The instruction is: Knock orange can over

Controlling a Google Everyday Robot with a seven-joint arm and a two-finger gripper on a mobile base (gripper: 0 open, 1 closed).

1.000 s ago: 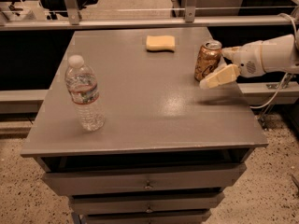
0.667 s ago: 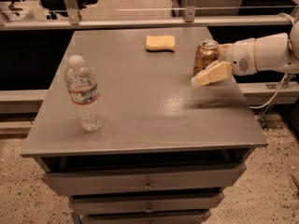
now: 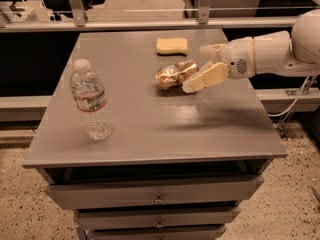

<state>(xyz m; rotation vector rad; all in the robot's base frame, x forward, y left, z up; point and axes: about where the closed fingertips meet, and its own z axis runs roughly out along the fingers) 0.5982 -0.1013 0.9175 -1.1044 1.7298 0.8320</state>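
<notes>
Warm, dim indoor light from overhead.
A pale sheen lies on the bench (image 3: 186, 118) near the tool (image 3: 195, 68), which hangs over the bench's right side; a soft shadow sits under the orange can (image 3: 172, 75), and the surrounding floor is pale and speckled.

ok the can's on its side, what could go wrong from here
The can lies on its side, so it may roll across the table, perhaps off an edge. The open gripper sits close beside it, so pulling away carelessly could drag it or bump the sponge.
</notes>
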